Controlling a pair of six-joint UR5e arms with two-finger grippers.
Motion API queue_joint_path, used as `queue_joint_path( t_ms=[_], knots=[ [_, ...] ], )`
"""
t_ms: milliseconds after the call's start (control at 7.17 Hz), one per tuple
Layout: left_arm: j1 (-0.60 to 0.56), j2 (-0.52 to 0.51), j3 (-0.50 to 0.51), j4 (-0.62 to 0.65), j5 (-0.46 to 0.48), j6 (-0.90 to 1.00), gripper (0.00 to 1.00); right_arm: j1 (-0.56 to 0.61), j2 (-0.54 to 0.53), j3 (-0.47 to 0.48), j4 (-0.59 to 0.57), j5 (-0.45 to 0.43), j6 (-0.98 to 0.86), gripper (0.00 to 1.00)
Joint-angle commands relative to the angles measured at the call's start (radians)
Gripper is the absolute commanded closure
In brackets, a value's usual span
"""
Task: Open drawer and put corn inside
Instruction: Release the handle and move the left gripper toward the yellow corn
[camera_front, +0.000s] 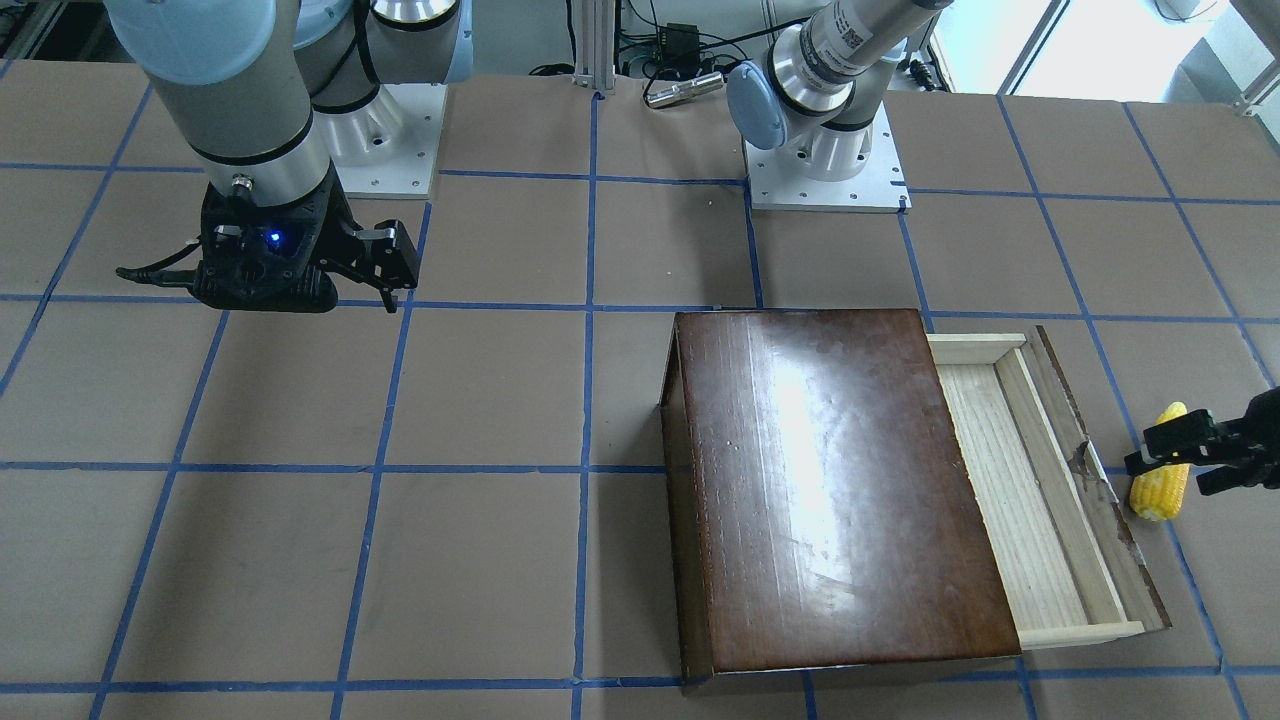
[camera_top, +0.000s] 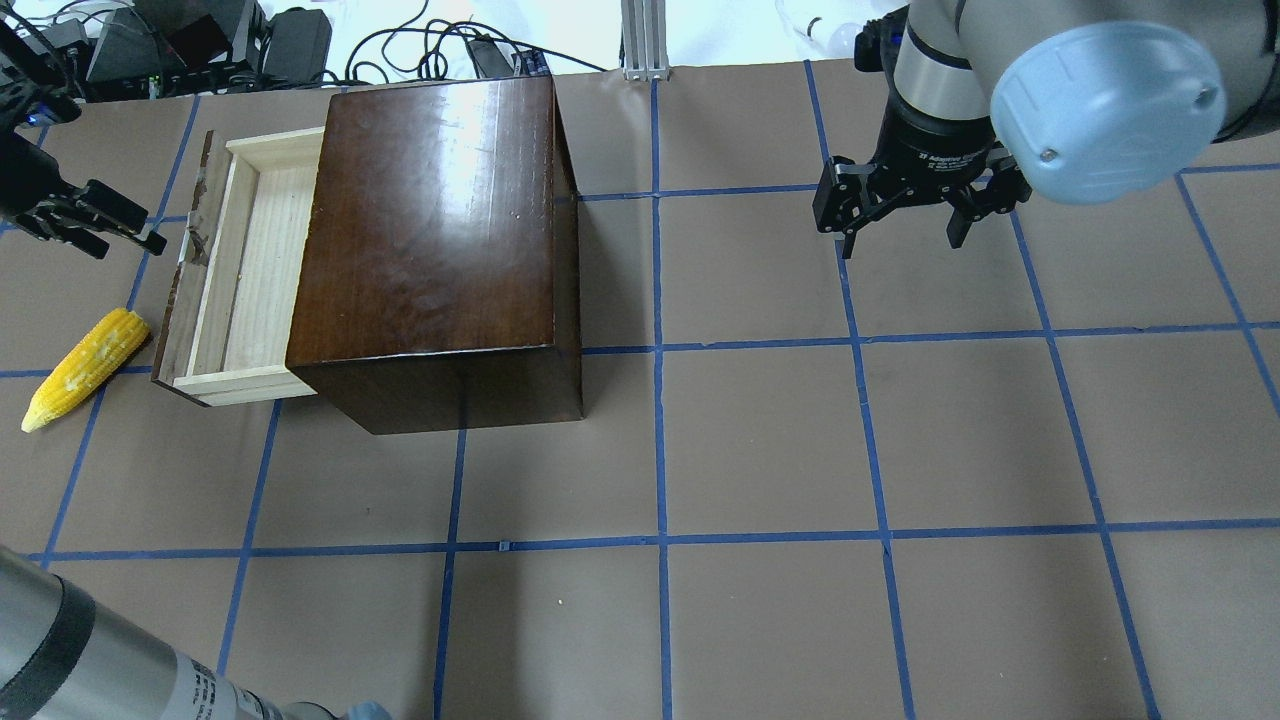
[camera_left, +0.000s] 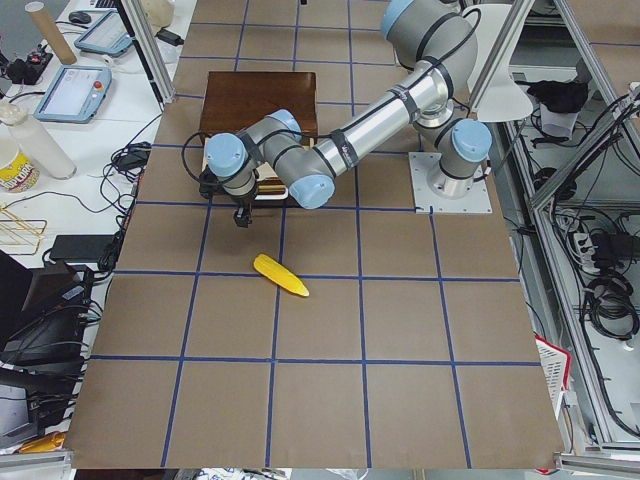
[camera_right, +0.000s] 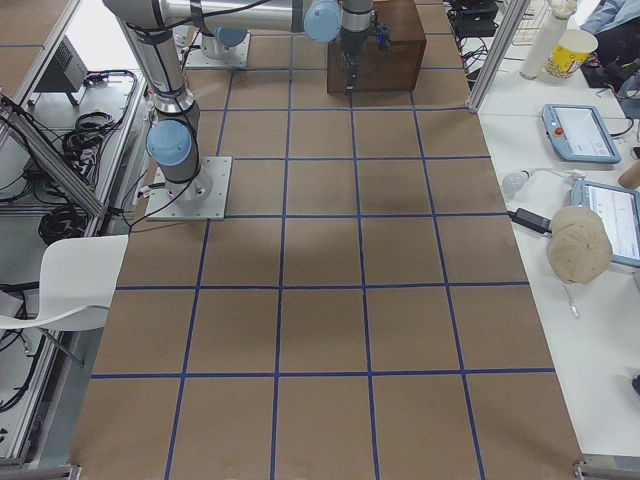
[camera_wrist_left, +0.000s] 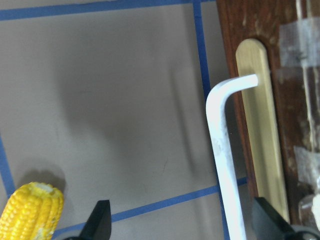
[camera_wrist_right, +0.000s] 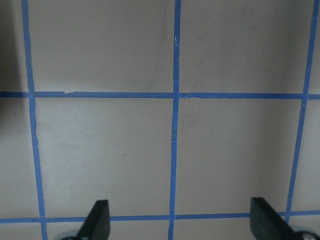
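Note:
The drawer of pale wood is pulled out of the dark-brown box, and its tray is empty. Its scuffed brown front panel carries a white bent handle. The yellow corn lies on the table just outside the drawer front, and also shows in the front view and the left wrist view. My left gripper is open and empty, hovering beside the drawer front, above and close to the corn's blunt end. My right gripper is open and empty over bare table, far from the box.
The table is brown with a blue tape grid. Cables and equipment lie beyond the far edge behind the box. The arm bases stand at the robot's side of the table.

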Motion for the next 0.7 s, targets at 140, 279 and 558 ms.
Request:
queue_joint_path(
  t_ms=[140, 279, 558],
  knots=[
    [0.077, -0.031, 0.041, 0.047, 0.089, 0.264, 0.0, 0.0, 0.0, 0.0, 0.001, 0.0, 0.0, 0.0],
    [0.084, -0.039, 0.021, 0.108, 0.144, 0.312, 0.01, 0.0, 0.0, 0.0, 0.001, 0.0, 0.0, 0.0],
    [0.113, -0.051, -0.069, 0.252, 0.15, 0.459, 0.0, 0.0, 0.001, 0.0, -0.001, 0.0, 0.0, 0.0]
  ],
)
